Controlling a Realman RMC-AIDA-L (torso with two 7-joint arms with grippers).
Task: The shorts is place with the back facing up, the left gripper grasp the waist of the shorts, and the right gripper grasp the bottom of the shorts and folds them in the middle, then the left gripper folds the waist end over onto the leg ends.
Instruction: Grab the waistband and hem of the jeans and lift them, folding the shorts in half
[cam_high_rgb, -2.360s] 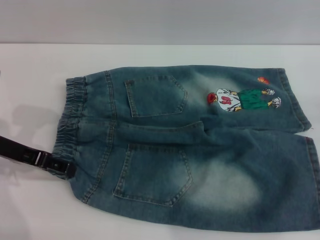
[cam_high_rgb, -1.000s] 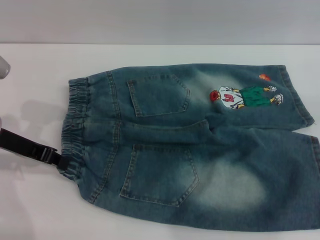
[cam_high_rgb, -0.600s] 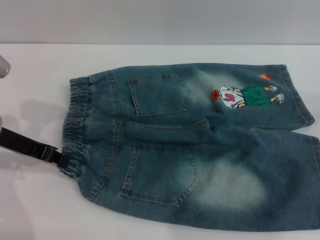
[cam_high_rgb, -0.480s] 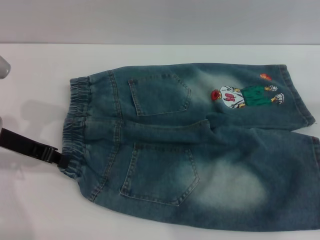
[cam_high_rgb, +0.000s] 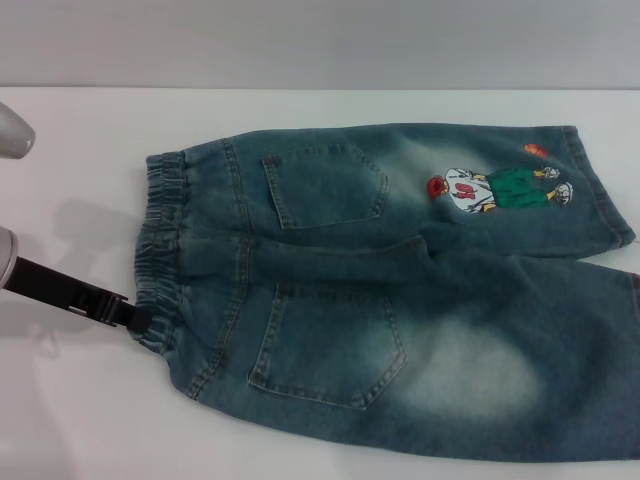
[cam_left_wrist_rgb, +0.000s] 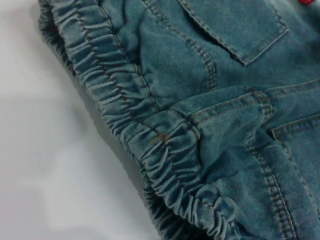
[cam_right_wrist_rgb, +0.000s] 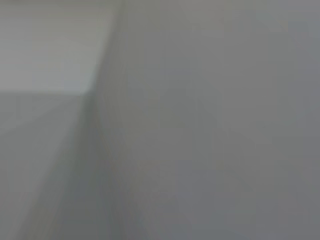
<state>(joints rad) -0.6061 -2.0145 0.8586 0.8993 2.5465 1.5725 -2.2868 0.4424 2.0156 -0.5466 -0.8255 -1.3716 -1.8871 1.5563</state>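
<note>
My left gripper (cam_high_rgb: 140, 322) sits at the near corner of the waist (cam_high_rgb: 163, 250), and from the head view its black fingers (cam_high_rgb: 128, 314) look clamped on the gathered denim there, though the tips are buried in the puckers, so I read it as a grip on the band rather than seeing the pinch itself. Behind it the black neck runs off to my left, low over the white worktop (cam_high_rgb: 80, 420). The left wrist view shows none of those fingers, only the ruched elastic band (cam_left_wrist_rgb: 150, 140) close up, with the seam where the two halves meet and a corner of a patch pocket (cam_left_wrist_rgb: 235, 30).

The shorts (cam_high_rgb: 400, 300) lie flat, back side up, waist toward my left and the legs running out to my right. Two patch pockets show, the far one (cam_high_rgb: 328, 185) and the near one (cam_high_rgb: 328, 345). On the far leg there is a cartoon patch (cam_high_rgb: 498, 188), a little figure in green trousers and a white top with red marks that look like digits; I cannot read them. A small orange mark (cam_high_rgb: 536, 150) sits near the far hem (cam_high_rgb: 600, 185). The near leg's hem runs out of the head view.

My right gripper does not show anywhere; its wrist view gives only plain grey surfaces.
</note>
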